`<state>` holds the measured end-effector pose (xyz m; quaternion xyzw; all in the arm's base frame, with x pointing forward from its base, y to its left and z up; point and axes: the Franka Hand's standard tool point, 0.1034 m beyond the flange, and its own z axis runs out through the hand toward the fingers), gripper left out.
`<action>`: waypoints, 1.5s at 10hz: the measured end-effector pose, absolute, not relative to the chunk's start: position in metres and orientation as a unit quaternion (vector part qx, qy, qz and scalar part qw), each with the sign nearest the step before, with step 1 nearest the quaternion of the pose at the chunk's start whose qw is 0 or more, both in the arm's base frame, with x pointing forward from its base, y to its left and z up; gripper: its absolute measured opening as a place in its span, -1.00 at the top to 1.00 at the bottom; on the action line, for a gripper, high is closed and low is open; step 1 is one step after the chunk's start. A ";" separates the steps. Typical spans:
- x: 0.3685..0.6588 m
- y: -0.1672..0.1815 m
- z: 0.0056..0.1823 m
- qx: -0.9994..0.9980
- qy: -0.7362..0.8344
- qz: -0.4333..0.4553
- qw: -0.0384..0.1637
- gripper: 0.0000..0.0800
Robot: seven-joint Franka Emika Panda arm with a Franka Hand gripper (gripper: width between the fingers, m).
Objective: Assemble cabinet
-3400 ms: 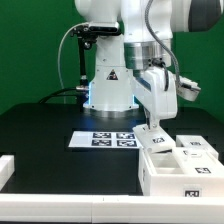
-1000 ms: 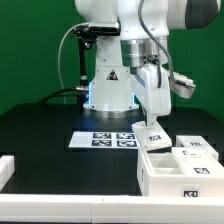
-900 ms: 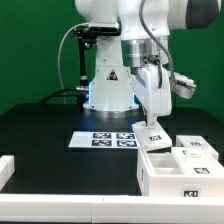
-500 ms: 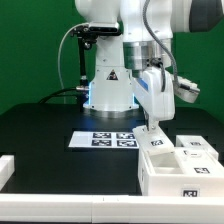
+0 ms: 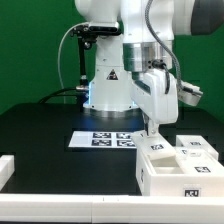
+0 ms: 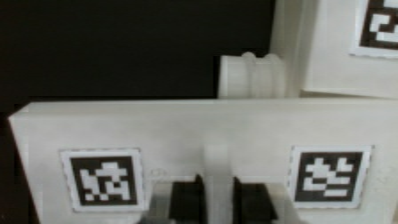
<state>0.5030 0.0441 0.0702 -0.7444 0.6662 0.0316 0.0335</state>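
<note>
The white cabinet body [image 5: 165, 170] stands at the front right of the exterior view, with tags on its top and front. My gripper [image 5: 152, 131] stands straight over the body's far left corner. It is shut on a small white tagged panel [image 5: 154, 146] that rests down against the top of the body. In the wrist view the panel [image 6: 205, 130] fills the middle and carries two tags. My gripper [image 6: 219, 192] grips the raised handle on its top, with a dark finger on each side of a thin white strip.
The marker board [image 5: 105, 139] lies just to the exterior view's left of the body. More white tagged parts [image 5: 197, 150] sit at the right, and a white piece [image 5: 8, 168] lies at the front left. A rounded white part [image 6: 254, 76] shows beyond the panel.
My gripper has carried the panel a little toward the exterior camera. The panel rested on the body's corner before and still rests on the body.
</note>
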 end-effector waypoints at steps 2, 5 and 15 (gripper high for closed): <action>0.503 0.044 0.070 -0.744 0.666 0.031 0.033 0.85; 0.544 0.047 0.069 -0.735 0.677 0.008 0.038 0.85; 0.589 0.050 0.067 -0.740 0.671 -0.020 0.044 0.85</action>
